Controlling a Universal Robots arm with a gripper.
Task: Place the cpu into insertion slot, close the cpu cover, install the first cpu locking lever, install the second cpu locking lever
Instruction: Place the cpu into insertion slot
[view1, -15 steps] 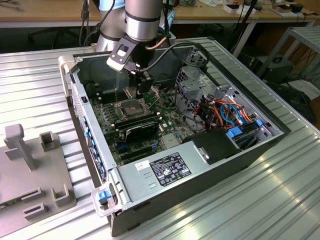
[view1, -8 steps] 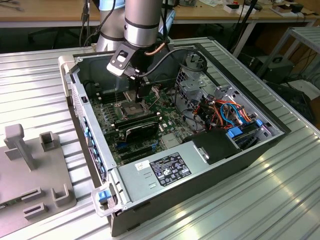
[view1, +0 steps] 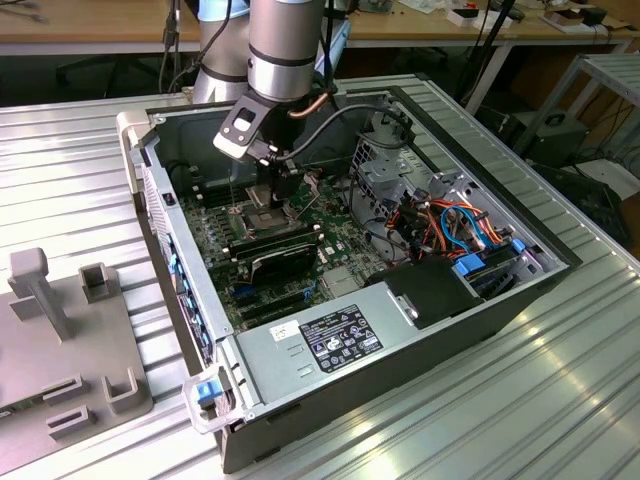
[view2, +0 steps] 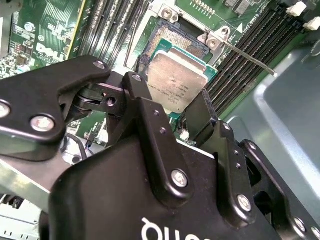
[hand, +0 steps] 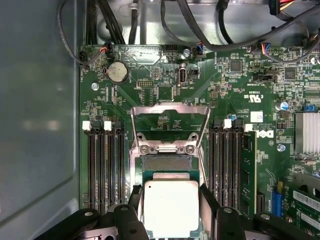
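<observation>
Over the socket now, inside the open computer case (view1: 470, 330) on the table (view1: 520, 400). Grip: the tool (hand: 171, 200) is pinched onto the cpu (hand: 171, 212), fingers (hand: 207, 197) on two opposite edges, jaws spread only as wide as the chip. Chip hangs flat, metal face up, and looks clear of the board as far as I can judge.

Key relation: the insertion slot (hand: 167, 162) is not squarely under it. In both wrist views a strip of the slot's dark pin field shows past the chip's far edge, on the hinge side, so the chip reads as offset toward the tool body. Some of that may be camera angle; I can't tell how much. Chip edges run parallel with the slot's rim, no twist that I see.

The cpu cover (hand: 170, 106) is swung fully back beyond its hinge, clear of the slot. One locking lever (view2: 250, 59) sticks out free over the memory slots (view2: 260, 37). Height above the slot: can't tell.
</observation>
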